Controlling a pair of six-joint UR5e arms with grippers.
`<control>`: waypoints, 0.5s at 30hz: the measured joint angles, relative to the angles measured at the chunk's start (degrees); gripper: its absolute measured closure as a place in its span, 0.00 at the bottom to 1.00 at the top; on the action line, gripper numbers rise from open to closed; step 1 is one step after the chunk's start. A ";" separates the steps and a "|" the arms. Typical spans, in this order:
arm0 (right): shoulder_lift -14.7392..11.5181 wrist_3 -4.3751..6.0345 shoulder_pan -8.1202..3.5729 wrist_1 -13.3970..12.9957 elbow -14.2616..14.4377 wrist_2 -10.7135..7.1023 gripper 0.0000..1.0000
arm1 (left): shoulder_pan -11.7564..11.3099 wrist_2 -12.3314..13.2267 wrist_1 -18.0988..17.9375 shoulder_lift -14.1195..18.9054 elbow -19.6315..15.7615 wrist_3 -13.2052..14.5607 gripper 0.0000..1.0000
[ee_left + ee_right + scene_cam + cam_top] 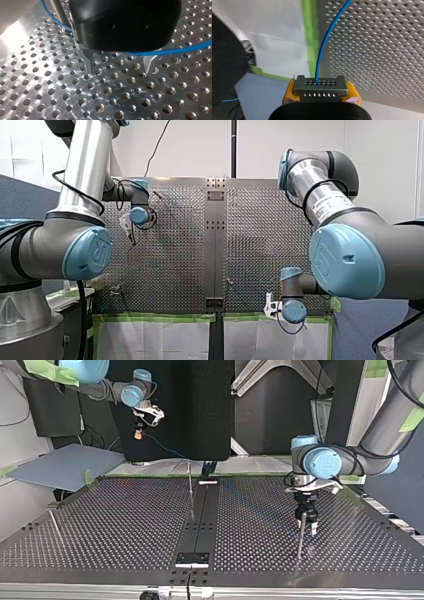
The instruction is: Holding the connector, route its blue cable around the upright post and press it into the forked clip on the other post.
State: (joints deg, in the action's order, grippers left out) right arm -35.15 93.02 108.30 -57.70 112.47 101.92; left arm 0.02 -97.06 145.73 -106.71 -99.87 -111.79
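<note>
Right wrist view shows it best: the connector [320, 87] is a small dark-grey metal block, squarish with notched top corners and two rows of tiny holes in its face. My right gripper [320, 93] has its yellow pads [289, 92] squeezed onto both sides of it, so it's clamped solid. The cable [324, 45] is thin, smooth and bright blue. It comes out of the upper row of holes and runs off over the table [382, 50], a shiny metal plate drilled with holes all over.

In the top view the connector hangs high in the air past the table's far edge, at the view's left, with the cable drooping toward the middle.

My left gripper [118, 71] is a rounded black body with two narrow metal fingers [88, 62] held well apart, nothing between them, tips just over the holes. The cable crosses close under the body; can't tell if it touches. In the top view this gripper sits low, just beside a thin metal post [299, 545]
</note>
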 joint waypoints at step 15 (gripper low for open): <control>3.39 -4.70 1.00 -6.88 2.96 -6.80 1.00 | 0.00 0.00 -0.01 -0.01 0.04 0.00 0.02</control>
State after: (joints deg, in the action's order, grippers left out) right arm -31.76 88.32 109.30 -64.57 115.43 95.12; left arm 0.02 -97.07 145.73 -106.72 -99.82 -111.79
